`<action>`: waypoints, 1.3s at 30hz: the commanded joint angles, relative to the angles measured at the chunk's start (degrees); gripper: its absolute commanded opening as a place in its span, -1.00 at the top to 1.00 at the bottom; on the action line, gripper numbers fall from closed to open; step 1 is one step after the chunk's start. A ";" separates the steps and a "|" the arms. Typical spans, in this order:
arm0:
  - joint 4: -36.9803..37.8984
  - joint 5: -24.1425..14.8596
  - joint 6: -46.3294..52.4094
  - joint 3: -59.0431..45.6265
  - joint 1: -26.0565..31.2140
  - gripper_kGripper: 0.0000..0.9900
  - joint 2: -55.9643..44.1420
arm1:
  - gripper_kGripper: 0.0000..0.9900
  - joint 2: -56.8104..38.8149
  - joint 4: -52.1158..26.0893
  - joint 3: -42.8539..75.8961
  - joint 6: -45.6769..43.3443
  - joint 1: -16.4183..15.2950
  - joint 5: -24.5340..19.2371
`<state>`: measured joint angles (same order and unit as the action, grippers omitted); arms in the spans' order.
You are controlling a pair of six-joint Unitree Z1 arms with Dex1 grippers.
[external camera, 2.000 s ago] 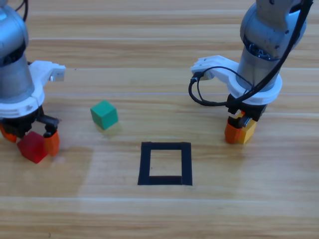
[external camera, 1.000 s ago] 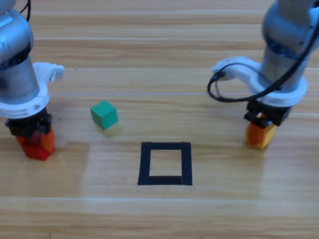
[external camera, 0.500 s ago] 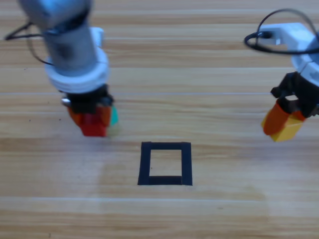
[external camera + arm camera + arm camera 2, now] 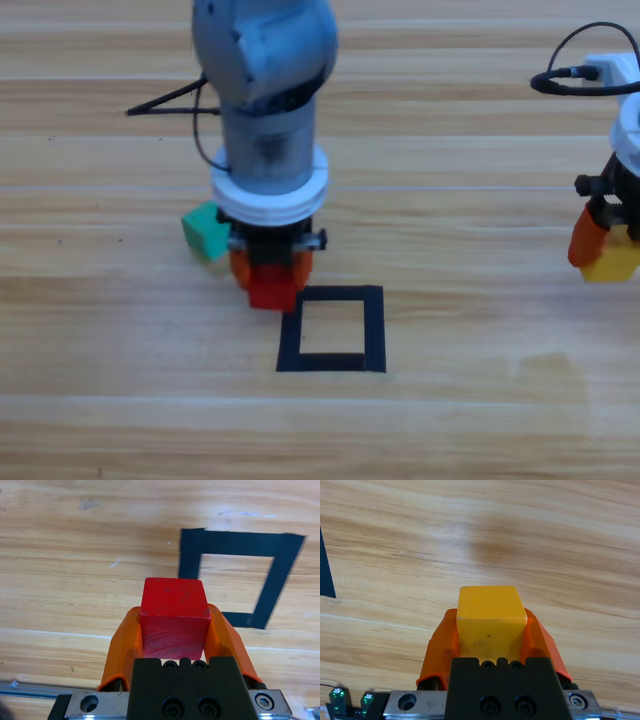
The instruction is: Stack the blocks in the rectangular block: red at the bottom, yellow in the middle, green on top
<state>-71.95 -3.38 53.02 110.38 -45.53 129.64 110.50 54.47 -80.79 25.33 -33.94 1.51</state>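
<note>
Nearest the lower edge of the high view: rectangular block (image 4: 332,329) of black tape, hollow, nothing inside it yet. Just beyond its upper-left corner: left gripper (image 4: 270,278) clamped on red cube (image 4: 272,289), held between both orange jaws, apparently clear of the wood, though height off the table hard to judge from above. In the left wrist view, red cube (image 4: 173,618) offset to one side of the tape outline (image 4: 239,576), not over its hollow.

Behind and beside the left arm: green cube (image 4: 203,231), partly hidden, close to the wrist. At the right edge, well apart from the outline: right gripper (image 4: 607,250) closed around yellow cube (image 4: 613,262), waiting.

Risks, as judged: release from the present spot likely to land red on or outside the tape; a sideways sweep of the left arm liable to nudge green; early arrival of yellow liable to crowd the outline.

Surface: wooden table (image 4: 450,420), pale planks, faint sheen. Nothing of the room visible beyond it.
</note>
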 commanded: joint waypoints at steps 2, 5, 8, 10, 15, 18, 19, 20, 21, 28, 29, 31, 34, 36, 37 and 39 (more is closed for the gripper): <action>-1.26 1.44 1.21 3.61 -2.29 1.00 5.53 | 0.98 -1.43 -2.26 1.43 0.60 0.28 -0.46; -1.26 2.15 1.21 4.84 -2.55 1.00 6.59 | 0.98 -0.90 -2.35 1.16 0.69 0.28 -0.72; -1.26 2.85 1.12 5.37 -2.81 1.00 7.11 | 0.98 -0.55 -2.52 1.16 0.78 0.28 -0.63; -1.18 3.20 0.77 6.07 -2.90 1.00 7.55 | 0.98 -0.38 -2.61 1.25 1.04 0.28 -0.63; -1.18 3.55 0.60 6.78 -3.16 1.00 7.90 | 0.98 -0.20 -2.61 1.34 1.30 0.28 -0.46; -1.18 3.73 0.60 7.30 -3.60 1.00 8.17 | 0.98 -0.11 -2.70 1.52 1.57 0.28 -0.54; -1.18 3.82 0.51 7.39 -3.69 1.00 8.34 | 0.98 -0.11 -2.88 1.60 1.66 0.28 -0.54; -1.18 3.99 0.33 7.39 -3.78 1.00 8.43 | 0.98 -0.11 -3.23 1.87 1.66 0.28 -0.46; -1.09 4.08 0.16 7.48 -3.87 1.00 8.52 | 0.98 -0.11 -3.23 1.95 1.66 0.28 -0.54; -0.91 4.70 -0.81 8.45 -4.48 1.00 9.13 | 0.98 -0.11 -3.93 2.48 1.39 0.28 -0.37; -0.82 4.70 -0.81 8.62 -4.57 1.00 9.22 | 0.98 -0.11 -3.93 2.48 1.22 0.28 -0.37; -0.82 4.70 -1.07 8.97 -4.83 1.00 9.49 | 0.98 -0.11 -4.19 2.48 0.78 0.28 -0.54; -0.82 4.78 -1.43 9.15 -5.01 1.00 10.10 | 0.98 0.06 -4.72 2.75 0.42 0.28 -0.81; -0.56 4.78 -1.60 9.24 -5.01 1.00 10.28 | 0.98 0.15 -4.72 2.75 0.42 0.28 -0.72; -0.47 4.78 -1.60 9.24 -5.10 1.00 10.28 | 0.98 0.15 -4.72 2.75 0.42 0.28 -0.81; -0.47 4.78 -1.60 9.24 -5.10 1.00 10.36 | 0.98 0.15 -4.72 2.75 0.69 0.28 -0.72</action>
<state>-72.76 0.73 51.97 119.74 -49.28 136.73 110.63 50.62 -79.56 26.03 -33.94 1.47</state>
